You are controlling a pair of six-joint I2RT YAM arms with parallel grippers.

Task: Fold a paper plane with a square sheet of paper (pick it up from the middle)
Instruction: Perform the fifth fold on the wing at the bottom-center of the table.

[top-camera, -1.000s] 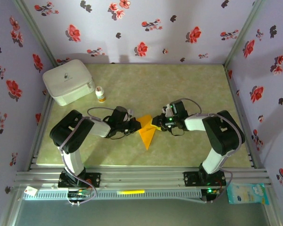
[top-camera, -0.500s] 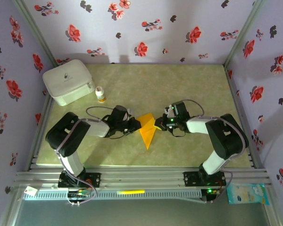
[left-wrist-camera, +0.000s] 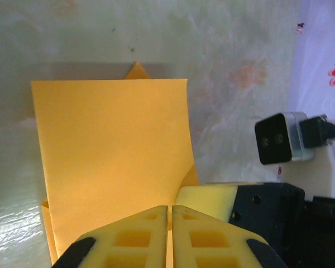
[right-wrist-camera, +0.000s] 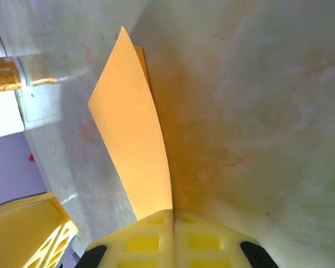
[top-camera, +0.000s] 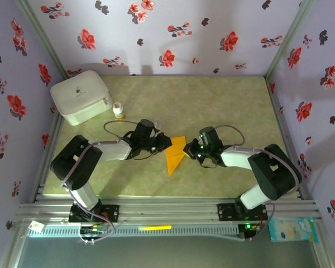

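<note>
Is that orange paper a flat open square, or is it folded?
Folded. From above the orange paper is a pointed shape, not a square, and the left wrist view shows layers peeking past its edges.

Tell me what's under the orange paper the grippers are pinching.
A lower layer of the orange paper peeks out at its far edge, with green table beyond. Whatever lies directly beneath the raised flap is covered.

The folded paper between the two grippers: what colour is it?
The paper is plain bright orange, clearest in the left wrist view.
</note>
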